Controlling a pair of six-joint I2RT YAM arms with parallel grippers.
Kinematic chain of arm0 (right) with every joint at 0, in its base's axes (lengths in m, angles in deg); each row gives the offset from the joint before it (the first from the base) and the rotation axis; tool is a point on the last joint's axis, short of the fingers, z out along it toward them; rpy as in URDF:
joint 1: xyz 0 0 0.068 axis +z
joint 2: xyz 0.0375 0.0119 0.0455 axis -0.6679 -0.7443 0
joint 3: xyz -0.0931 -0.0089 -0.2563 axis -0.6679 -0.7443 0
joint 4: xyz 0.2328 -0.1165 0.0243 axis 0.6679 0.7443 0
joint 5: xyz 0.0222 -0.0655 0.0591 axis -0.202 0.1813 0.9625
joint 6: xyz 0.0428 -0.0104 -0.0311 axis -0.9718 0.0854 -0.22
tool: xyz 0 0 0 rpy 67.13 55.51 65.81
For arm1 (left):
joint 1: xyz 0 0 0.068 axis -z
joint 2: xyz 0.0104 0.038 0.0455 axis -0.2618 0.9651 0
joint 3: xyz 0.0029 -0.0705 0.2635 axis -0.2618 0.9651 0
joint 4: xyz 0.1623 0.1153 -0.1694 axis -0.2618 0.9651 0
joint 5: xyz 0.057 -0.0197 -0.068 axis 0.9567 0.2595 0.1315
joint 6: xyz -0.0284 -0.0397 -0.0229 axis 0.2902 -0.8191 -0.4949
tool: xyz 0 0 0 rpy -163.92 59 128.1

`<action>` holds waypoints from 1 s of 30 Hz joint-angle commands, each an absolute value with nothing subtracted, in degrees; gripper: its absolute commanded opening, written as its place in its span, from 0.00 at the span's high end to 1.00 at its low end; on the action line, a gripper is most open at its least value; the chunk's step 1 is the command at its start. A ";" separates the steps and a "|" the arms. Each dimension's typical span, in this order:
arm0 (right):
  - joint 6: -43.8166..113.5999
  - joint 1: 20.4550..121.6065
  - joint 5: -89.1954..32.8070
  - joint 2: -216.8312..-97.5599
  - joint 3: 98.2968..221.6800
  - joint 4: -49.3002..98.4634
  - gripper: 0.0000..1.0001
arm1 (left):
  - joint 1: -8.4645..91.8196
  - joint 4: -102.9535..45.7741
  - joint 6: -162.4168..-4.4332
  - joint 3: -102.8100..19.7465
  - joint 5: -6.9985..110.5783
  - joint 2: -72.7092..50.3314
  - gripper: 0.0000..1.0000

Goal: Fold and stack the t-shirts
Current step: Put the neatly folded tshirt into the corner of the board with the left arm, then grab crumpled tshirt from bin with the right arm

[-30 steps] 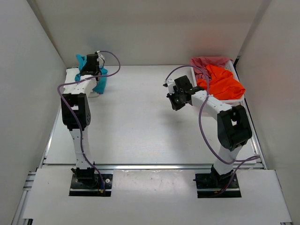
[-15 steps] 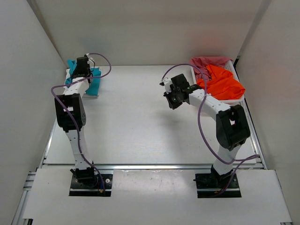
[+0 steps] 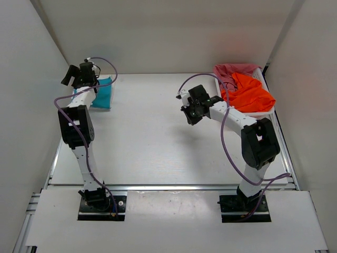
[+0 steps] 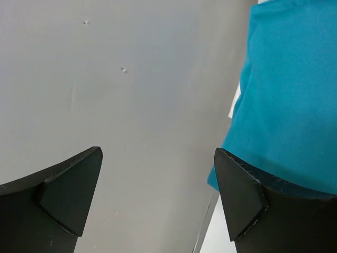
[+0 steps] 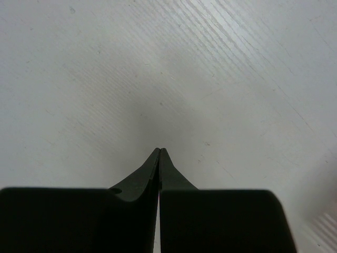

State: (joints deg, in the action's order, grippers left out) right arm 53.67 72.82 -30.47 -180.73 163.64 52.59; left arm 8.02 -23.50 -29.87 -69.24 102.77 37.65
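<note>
A folded teal-blue t-shirt (image 3: 102, 93) lies flat at the table's back left; in the left wrist view the teal-blue t-shirt (image 4: 295, 95) fills the right side, with a thin white edge showing under it. My left gripper (image 3: 72, 75) is open and empty, raised beside the left wall just left of that shirt, and the left gripper (image 4: 158, 158) has its jaws spread wide. The bright orange t-shirt (image 3: 251, 94) and pinkish-red t-shirt (image 3: 234, 69) sit bunched at the back right. My right gripper (image 3: 188, 116) hovers mid-table, shut and empty, and the right gripper (image 5: 159, 151) has its tips together over bare tabletop.
A white mesh basket (image 3: 261, 72) at the back right holds the orange and pinkish-red shirts. White walls close in the table on the left, back and right. Purple cables loop off both arms.
My left gripper has opened and let go of the teal-blue shirt, which now lies flat, and has swung left toward the wall. The right gripper drifted slightly left, still shut.
</note>
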 commanded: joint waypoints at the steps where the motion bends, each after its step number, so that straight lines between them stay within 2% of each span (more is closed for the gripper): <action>1: 52.26 72.32 -31.26 -179.48 166.35 52.46 1.00 | 10.24 -20.79 -31.58 -67.72 102.60 32.33 0.02; 3: 51.90 71.53 -32.23 -179.04 168.27 52.64 1.00 | 12.18 -16.15 -35.26 -66.14 100.14 30.22 0.02; 7: 51.72 68.11 -34.86 -179.30 177.66 52.20 0.97 | 18.41 0.09 -44.41 -65.78 85.42 26.18 0.02; 10: 52.51 63.90 -37.66 -180.00 184.44 51.85 0.84 | 22.37 9.34 -49.08 -66.48 68.87 24.42 0.02; 12: 53.04 60.55 -39.43 -180.70 186.56 50.89 0.68 | 24.84 13.65 -50.04 -65.43 60.52 23.80 0.02; 13: 53.31 57.49 -40.66 -181.23 187.27 50.36 0.65 | 26.67 14.72 -50.31 -64.91 60.32 23.53 0.02; 15: 52.08 52.64 -42.85 -182.20 187.80 49.74 0.53 | 30.11 15.44 -50.75 -60.88 60.31 22.66 0.02; 18: 51.82 45.53 -43.83 -183.60 187.62 49.65 0.40 | 34.94 15.79 -50.58 -56.91 61.02 21.07 0.02; 21: 50.32 42.00 -41.47 -184.31 185.52 48.95 0.33 | 35.40 16.58 -51.71 -55.24 59.44 20.72 0.01; 24: 49.09 37.70 -36.82 -186.24 184.64 49.73 0.29 | 33.64 17.38 -54.44 -55.32 56.90 21.42 0.02; 30: 48.83 34.88 -31.10 -191.24 183.50 51.14 0.29 | 29.86 17.20 -55.24 -52.86 57.33 22.74 0.03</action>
